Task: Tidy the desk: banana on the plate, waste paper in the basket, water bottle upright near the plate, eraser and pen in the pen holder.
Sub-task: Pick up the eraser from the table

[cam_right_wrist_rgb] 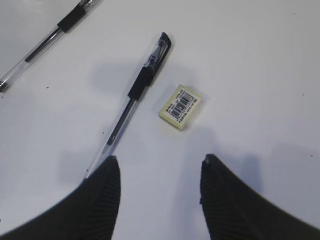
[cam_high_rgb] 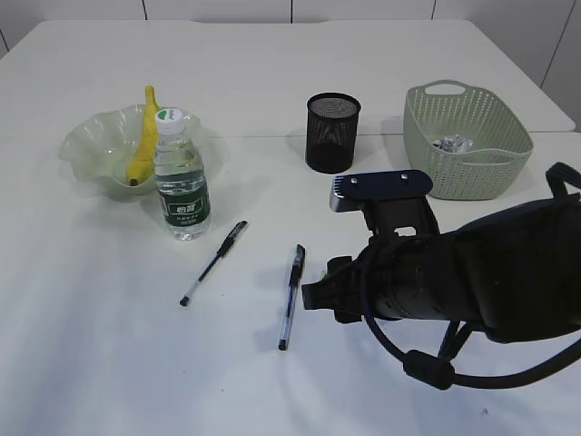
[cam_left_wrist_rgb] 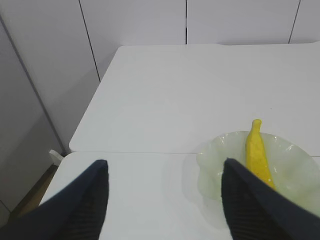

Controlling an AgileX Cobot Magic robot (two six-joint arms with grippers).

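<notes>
Hovering low over the white table [cam_high_rgb: 109, 363], the right gripper [cam_right_wrist_rgb: 159, 176] is hanging with jaws apart and holding nothing. The nearer pen [cam_right_wrist_rgb: 131, 102] is lying just ahead to its left, and the small eraser [cam_right_wrist_rgb: 180, 107] is sitting beside that pen, right in front of the open gap, untouched.

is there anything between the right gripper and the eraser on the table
Nothing visible. The eraser lies on bare table just ahead of the open right gripper; the nearest pen sits beside it to the left, apart and off the path.
</notes>
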